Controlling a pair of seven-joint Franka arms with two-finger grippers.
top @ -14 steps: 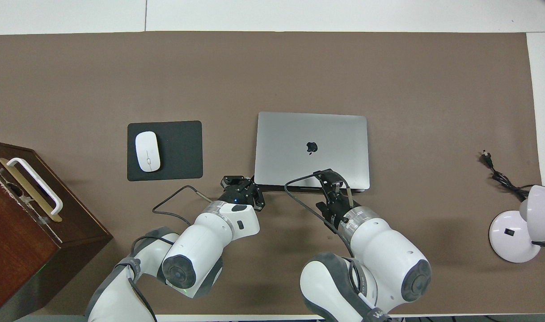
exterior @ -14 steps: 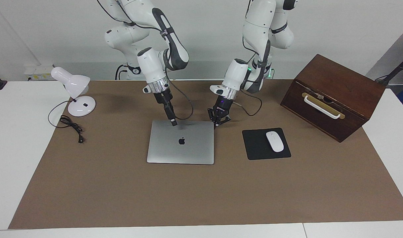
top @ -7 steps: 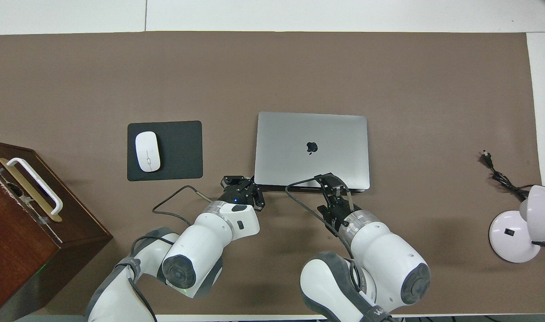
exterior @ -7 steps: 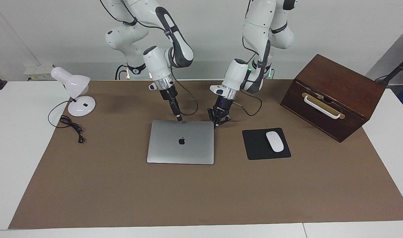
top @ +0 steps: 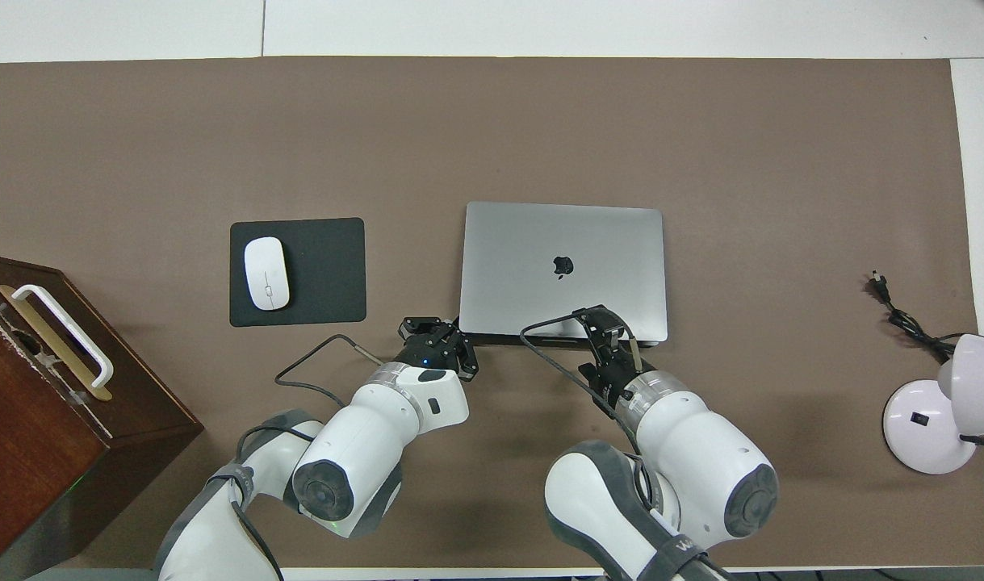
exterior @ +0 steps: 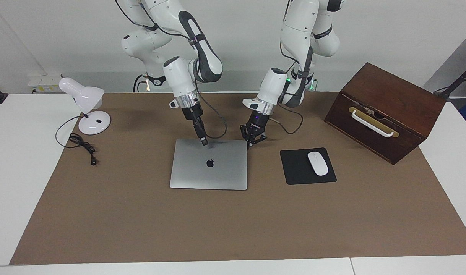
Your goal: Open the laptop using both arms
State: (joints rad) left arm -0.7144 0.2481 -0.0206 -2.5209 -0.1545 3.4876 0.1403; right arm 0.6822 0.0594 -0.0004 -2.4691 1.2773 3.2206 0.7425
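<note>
The laptop (exterior: 210, 164) lies slightly open on the brown mat, its dark apple logo facing up; it also shows in the overhead view (top: 564, 266). My right gripper (exterior: 204, 142) points down with its tip at the lid's edge nearest the robots, about the middle of that edge; it also shows in the overhead view (top: 607, 324). My left gripper (exterior: 252, 142) is open and empty. It sits low beside the laptop's corner nearest the robots, toward the left arm's end, and also shows in the overhead view (top: 439, 343).
A black mouse pad (exterior: 294, 173) with a white mouse (exterior: 317, 163) lies beside the laptop toward the left arm's end. A brown wooden box (exterior: 385, 110) with a white handle stands past it. A white desk lamp (exterior: 88, 109) and its cable stand at the right arm's end.
My right gripper stayed at the lid's edge, only dipping and shifting a little. The left arm and the laptop have not moved.
</note>
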